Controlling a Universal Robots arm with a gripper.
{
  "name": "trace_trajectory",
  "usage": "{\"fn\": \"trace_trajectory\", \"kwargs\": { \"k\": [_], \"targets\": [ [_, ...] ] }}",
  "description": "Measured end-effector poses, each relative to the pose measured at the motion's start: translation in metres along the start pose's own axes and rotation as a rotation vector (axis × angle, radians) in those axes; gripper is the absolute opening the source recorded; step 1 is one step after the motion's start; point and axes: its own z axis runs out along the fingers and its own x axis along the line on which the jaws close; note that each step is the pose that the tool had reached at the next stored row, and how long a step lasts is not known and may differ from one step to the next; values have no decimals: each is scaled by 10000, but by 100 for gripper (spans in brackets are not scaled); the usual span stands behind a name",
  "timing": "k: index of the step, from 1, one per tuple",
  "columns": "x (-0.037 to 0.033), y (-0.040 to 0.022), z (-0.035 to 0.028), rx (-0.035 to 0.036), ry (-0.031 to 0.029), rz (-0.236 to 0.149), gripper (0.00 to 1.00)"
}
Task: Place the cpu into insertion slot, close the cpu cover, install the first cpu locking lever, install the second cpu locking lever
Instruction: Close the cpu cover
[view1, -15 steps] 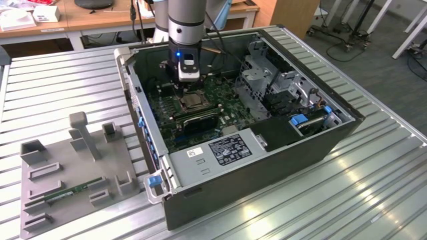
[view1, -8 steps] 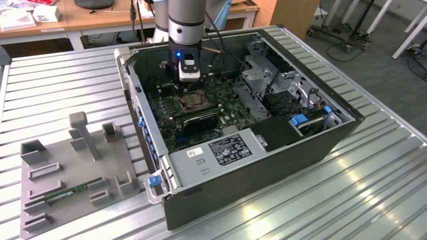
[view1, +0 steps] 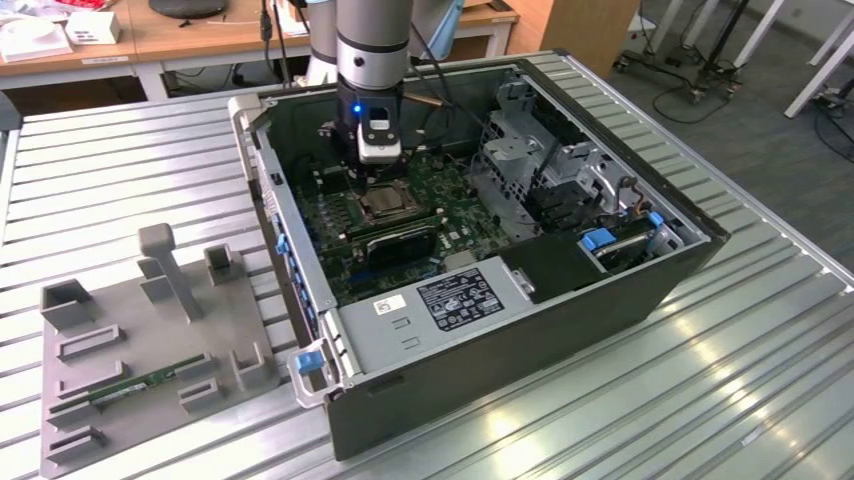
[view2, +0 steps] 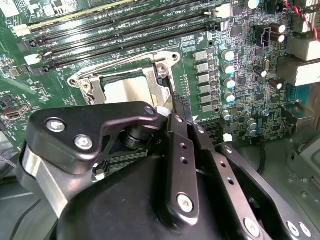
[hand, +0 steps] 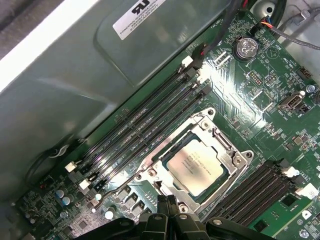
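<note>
First wrist view: cpu (hand: 195, 162) seated in the insertion slot (hand: 148, 176), frame centre.
The cpu cover (hand: 220, 142) lies flat around it; the tool (hand: 167, 201), clenched on nothing, sits at the lower edge, just beside the slot.

1. Ribbed metal table (view1: 747, 380), silver-grey, with pale patches of glare.
2. Wooden desks (view1: 174, 38), light brown, behind the table.
3. Grey carpet floor (view1: 754, 125), at the exterior view's right.
4. Wheeled stand bases (view1: 663, 75), on the carpet.
</note>
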Motion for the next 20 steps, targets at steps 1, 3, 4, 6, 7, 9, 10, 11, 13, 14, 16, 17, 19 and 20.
{"fn": "trace_trajectory", "kwargs": {
  "k": [1, 3, 4, 6, 7, 9, 10, 11, 13, 14, 16, 17, 19, 20],
  "targets": [
    [0, 0, 0, 0, 0, 0, 11],
    [0, 0, 0, 0, 0, 0, 11],
    [0, 0, 0, 0, 0, -1, 11],
    [0, 0, 0, 0, 0, -1, 11],
    [0, 0, 0, 0, 0, -3, 11],
    [0, 0, 0, 0, 0, -18, 11],
    [0, 0, 0, 1, 0, -41, 11],
    [0, 0, 0, 3, 1, -77, 11],
    [0, 0, 0, 6, 1, -156, 11],
    [0, 0, 0, 7, 1, -169, 11],
    [0, 0, 0, 7, 1, -172, 11],
    [0, 0, 0, 7, 1, -174, 11],
    [0, 0, 0, 7, 1, -175, 11],
    [0, 0, 0, 7, 1, -176, 11]
  ]
}}
